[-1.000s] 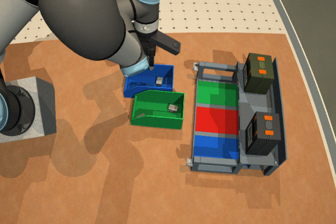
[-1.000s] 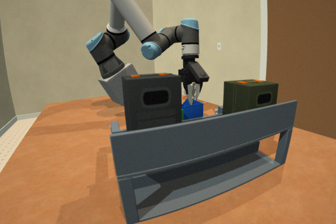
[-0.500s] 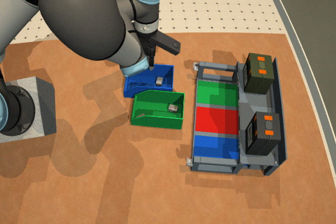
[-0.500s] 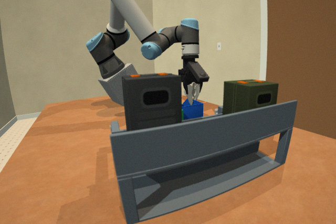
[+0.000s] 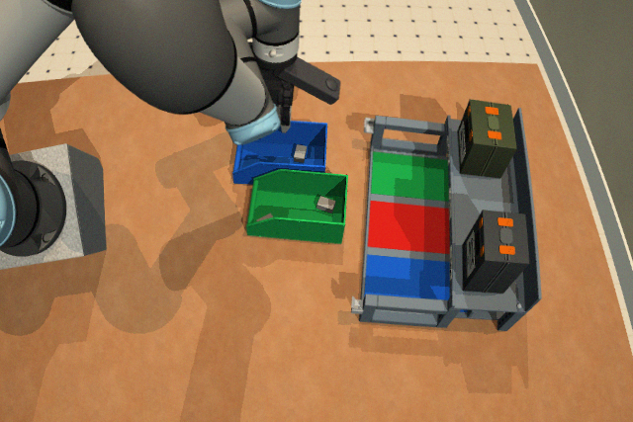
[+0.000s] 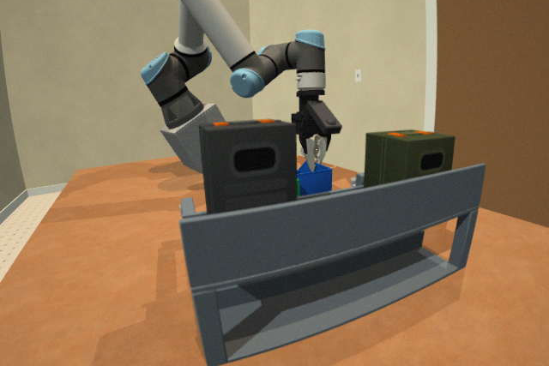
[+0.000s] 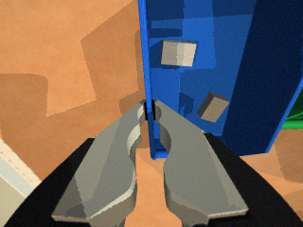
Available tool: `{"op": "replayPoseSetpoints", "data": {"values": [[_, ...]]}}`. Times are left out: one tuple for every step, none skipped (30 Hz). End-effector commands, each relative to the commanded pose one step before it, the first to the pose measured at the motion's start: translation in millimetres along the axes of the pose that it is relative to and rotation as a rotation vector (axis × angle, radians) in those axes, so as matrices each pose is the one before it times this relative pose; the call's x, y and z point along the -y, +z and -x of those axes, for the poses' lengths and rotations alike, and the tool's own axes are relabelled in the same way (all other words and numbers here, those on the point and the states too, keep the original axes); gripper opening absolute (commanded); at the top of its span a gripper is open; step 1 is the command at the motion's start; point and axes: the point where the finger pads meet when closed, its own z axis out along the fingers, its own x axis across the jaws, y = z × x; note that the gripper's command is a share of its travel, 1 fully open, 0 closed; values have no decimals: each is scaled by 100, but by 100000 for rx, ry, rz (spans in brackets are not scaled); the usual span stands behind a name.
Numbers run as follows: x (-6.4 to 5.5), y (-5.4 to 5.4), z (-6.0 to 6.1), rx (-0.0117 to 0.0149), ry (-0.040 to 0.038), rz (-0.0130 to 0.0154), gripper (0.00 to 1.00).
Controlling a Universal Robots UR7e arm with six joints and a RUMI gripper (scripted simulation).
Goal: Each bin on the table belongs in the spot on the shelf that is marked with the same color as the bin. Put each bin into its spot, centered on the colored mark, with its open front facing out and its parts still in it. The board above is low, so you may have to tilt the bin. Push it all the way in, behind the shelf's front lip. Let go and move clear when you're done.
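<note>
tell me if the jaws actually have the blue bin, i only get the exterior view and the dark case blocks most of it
Observer: Yes. The wrist view shows the jaws shut on a thin wall of the blue bin, with one finger inside and one outside.
Operator: parts in it?
Observer: Two grey blocks lie on its floor.
Operator: where's its spot
Observer: From the top, the blue mark is at the end of the shelf farthest from the bin, past the green and red marks.
</note>
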Motion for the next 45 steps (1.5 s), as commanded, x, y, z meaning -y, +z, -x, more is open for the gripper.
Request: {"op": "replayPoseSetpoints", "data": {"values": [[-144,37,-164,-144,-43,271,0],[2,-10,1,3,0,-5,0],[2,-13,1,4,1,-7,0],[3,-15,1,4,1,-9,0],[0,0,0,0,0,0,0],[0,0,0,0,0,0,0],[6,-17,4,6,2,-12,0],[6,-21,3,8,2,-15,0],[7,-25,4,9,2,-17,0],[7,-28,4,10,2,-19,0],[7,-32,4,11,3,-21,0],[10,-36,5,15,7,-28,0],[10,-36,7,15,6,-28,0],[4,-31,9,8,-2,-17,0],[3,-34,9,8,-4,-17,0],[0,-36,9,6,-6,-14,0],[-2,-38,9,5,-9,-12,0],[-3,-41,10,6,-11,-13,0],[-3,-44,10,6,-14,-14,0],[-3,-47,11,6,-16,-15,0],[-3,-51,12,7,-23,-16,0],[0,0,0,0,0,0,0],[0,0,0,0,0,0,0],[3,-47,1,3,-5,-2,0],[2,-52,5,5,0,-8,0],[3,-54,4,5,2,-7,0],[4,-56,2,5,3,-5,0],[4,-59,2,5,4,-5,0],[5,-62,2,5,4,-5,0],[5,-65,2,5,4,-5,0],[5,-67,2,6,4,-6,0],[5,-70,2,6,4,-6,0],[7,-74,3,7,5,-8,0],[8,-77,3,7,6,-9,0],[8,-79,3,7,6,-9,0],[8,-82,3,7,6,-10,0],[8,-85,3,7,7,-10,0],[8,-87,3,7,7,-11,0],[0,0,0,0,0,0,0],[0,0,0,0,0,0,0],[11,-91,2,3,8,-16,0],[11,-93,4,9,9,-14,0],[12,-96,4,9,9,-14,0],[12,-98,4,10,9,-14,0],[12,-101,4,10,10,-15,0]]}}
